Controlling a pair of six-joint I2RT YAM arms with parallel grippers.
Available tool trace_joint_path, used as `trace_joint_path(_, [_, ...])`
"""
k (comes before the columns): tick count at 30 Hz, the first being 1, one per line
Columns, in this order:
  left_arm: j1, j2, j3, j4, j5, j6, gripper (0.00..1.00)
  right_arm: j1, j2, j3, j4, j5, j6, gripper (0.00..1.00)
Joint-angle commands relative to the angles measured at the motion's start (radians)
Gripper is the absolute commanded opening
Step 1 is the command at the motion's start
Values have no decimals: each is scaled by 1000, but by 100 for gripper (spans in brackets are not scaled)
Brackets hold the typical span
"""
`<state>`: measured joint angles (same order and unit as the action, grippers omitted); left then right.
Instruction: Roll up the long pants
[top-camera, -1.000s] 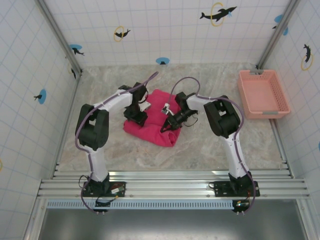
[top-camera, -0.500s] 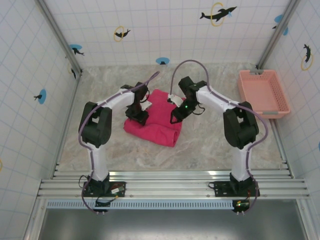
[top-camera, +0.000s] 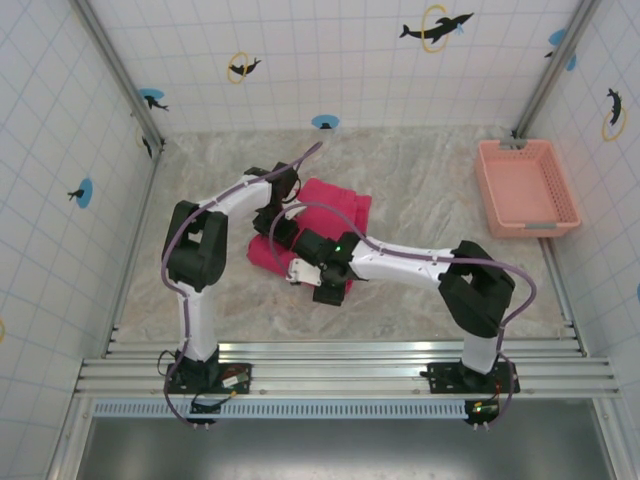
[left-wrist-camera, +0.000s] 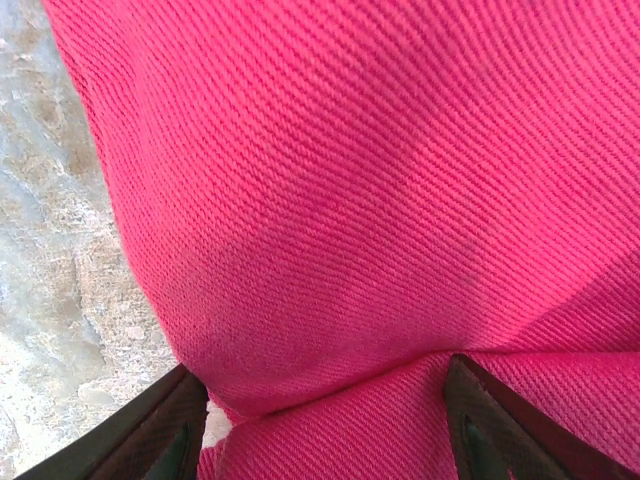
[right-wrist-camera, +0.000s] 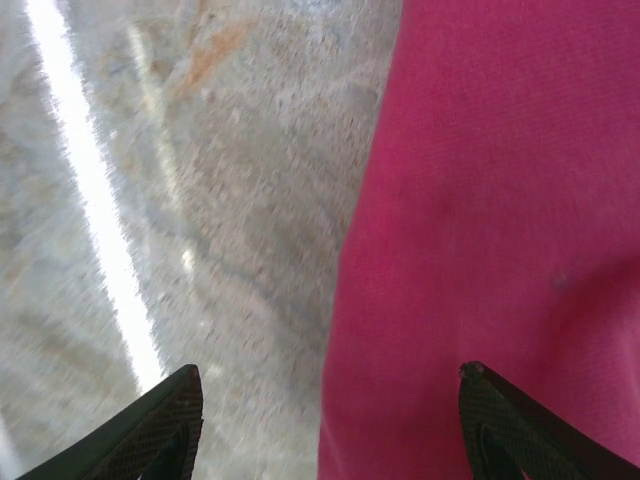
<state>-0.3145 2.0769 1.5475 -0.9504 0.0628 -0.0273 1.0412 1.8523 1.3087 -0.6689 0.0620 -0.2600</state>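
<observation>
Right hand (right-wrist-camera: 330, 392) moved to long pants (top-camera: 336, 205), basket (top-camera: 522, 190) apart

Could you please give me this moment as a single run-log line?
long pants: bundled on table | left pincer: open, astride cloth | right pincer: open, at pants' edge

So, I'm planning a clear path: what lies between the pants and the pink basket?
Nothing: the top external view shows bare marbled table between the long pants and the basket.
</observation>
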Motion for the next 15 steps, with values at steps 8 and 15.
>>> trace_joint_path(8, [-6, 51, -29, -28, -48, 28, 64, 22, 190, 3, 171, 219, -94, 68])
trace_joint_path(15, [-6, 26, -52, -28, -61, 35, 64, 26, 219, -22, 263, 352, -168, 62])
